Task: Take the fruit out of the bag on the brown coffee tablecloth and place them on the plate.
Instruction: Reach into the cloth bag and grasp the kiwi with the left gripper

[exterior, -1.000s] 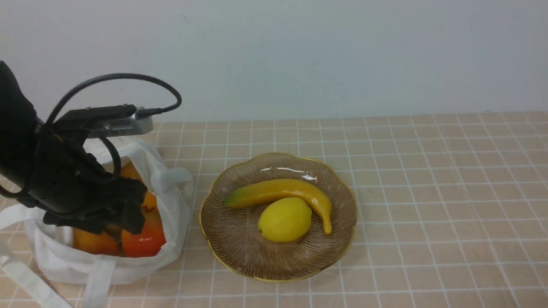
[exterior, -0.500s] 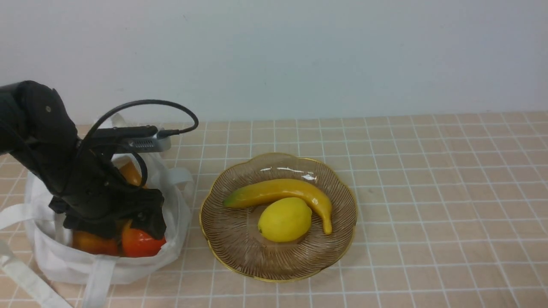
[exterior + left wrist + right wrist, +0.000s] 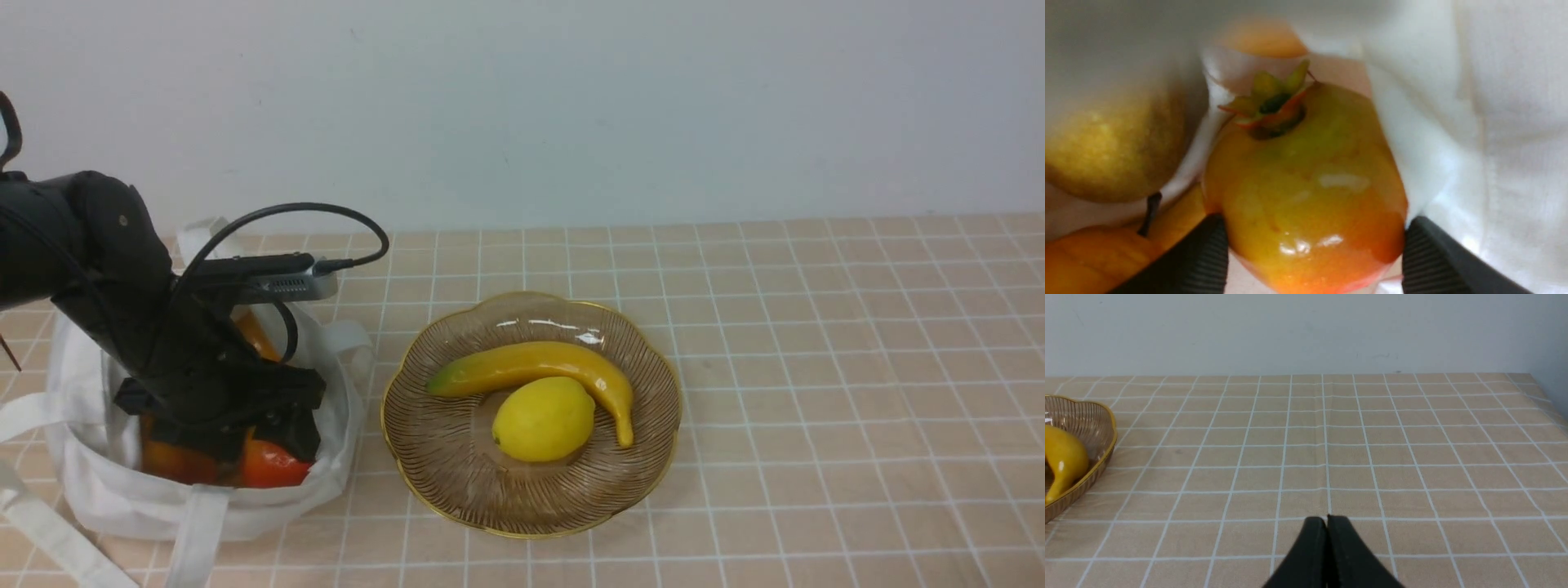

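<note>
The white bag sits at the left of the brown coffee tablecloth with fruit in it. My left gripper reaches down into the bag. In the left wrist view its fingers are on both sides of a red-orange pomegranate, and the left gripper is closing on it. A yellow pear-like fruit and an orange one lie beside it. The plate holds a banana and a lemon. My right gripper is shut and holds nothing.
The bag's white straps trail over the cloth at the front left. A pale wall rises behind the table. In the right wrist view the plate's gold rim shows, and the table's far right edge.
The left arm has sunk lower into the bag and shifted a little right. Its jaws widened and are now closing on the pomegranate. The plate's fruit has not moved.
</note>
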`<state>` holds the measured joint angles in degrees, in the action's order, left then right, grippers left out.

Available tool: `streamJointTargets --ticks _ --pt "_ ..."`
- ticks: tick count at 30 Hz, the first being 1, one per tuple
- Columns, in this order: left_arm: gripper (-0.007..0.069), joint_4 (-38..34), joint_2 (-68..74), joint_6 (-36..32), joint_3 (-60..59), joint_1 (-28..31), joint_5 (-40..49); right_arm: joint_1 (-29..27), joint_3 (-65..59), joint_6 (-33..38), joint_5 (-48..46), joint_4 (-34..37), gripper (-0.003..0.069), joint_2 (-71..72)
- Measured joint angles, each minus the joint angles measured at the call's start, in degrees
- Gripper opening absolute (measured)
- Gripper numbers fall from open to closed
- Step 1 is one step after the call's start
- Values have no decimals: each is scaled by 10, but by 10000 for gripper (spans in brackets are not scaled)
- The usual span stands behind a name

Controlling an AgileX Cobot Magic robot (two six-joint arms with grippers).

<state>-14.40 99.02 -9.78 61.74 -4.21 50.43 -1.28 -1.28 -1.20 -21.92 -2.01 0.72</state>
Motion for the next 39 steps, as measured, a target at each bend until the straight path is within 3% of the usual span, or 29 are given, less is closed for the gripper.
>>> streamJointTargets --ticks 5,7,8,9,12,16,27,32,39 --pt "479 28 -13 0 1 -1 6 0 0 0 0 0 -18 0" --pt "375 55 -29 3 8 -1 22 0 0 0 0 0 -18 0" --pt "287 64 -35 5 13 -1 30 0 0 0 0 0 -18 0" --pt "145 90 -50 14 26 -1 41 0 0 0 0 0 -18 0" --pt "34 118 -77 33 51 -1 64 0 0 0 0 0 -18 0" --pt "-5 144 -108 53 80 -1 95 0 0 0 0 0 -18 0" --pt "17 81 -91 59 70 -1 109 0 0 0 0 1 -18 0" --pt "129 81 -55 61 70 -1 101 0 0 0 0 1 -18 0" --pt "375 153 0 111 70 -1 31 0 0 0 0 0 -18 0"
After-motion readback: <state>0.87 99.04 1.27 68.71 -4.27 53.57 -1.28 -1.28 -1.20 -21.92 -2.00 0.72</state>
